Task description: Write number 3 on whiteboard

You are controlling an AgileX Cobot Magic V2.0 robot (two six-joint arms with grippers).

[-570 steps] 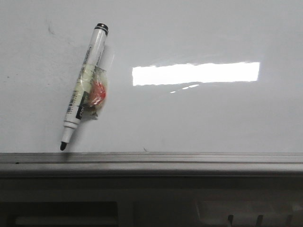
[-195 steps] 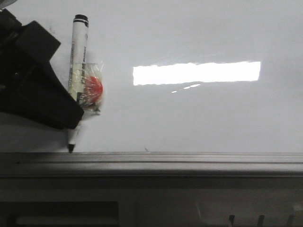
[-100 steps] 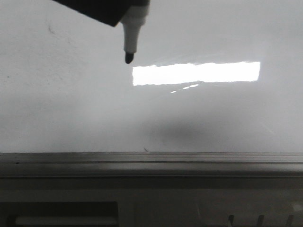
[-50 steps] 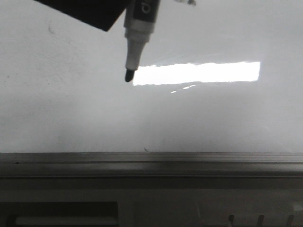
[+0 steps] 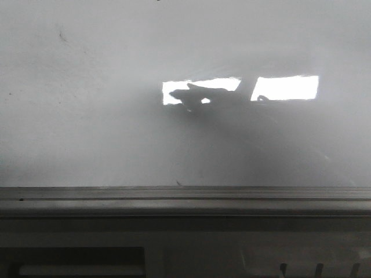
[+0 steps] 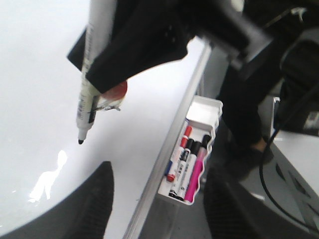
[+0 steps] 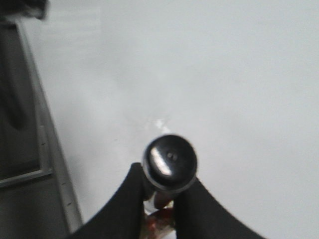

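The whiteboard [image 5: 87, 133] fills the front view, glossy and grey-white with faint smudges. It lies beneath the fingers of both arms, and the number 3 is not yet written on it. A grey rail [image 5: 185, 194] runs along its near edge. In the left wrist view this rail passes between the left gripper's [image 6: 159, 199] two dark fingers [image 6: 99, 199]. These are spread wide with nothing in them.

The right gripper [image 7: 163, 191] is clenched on a marker [image 6: 88, 94]. In its own wrist view the marker's round end sits between the two fingers. In the left wrist view the barrel runs out past the fingers, with the dark tip [image 6: 80, 142] pointing at the board; I cannot tell whether it touches.

A white tray [image 6: 212, 107] hangs on the rail, just beyond the left fingers. It holds a few markers, among them a pink one [image 6: 195, 169]. A taped red patch [image 6: 115, 92] sits on the held marker right below the right fingers.

The barrel carries black print, too blurred to read.

Half a second ago the marker tip and the black gripper hung at the upper left of the front view. Both are now out of that view, and a dark shadow [image 5: 214, 101] crosses the bright light reflection [image 5: 284, 88].
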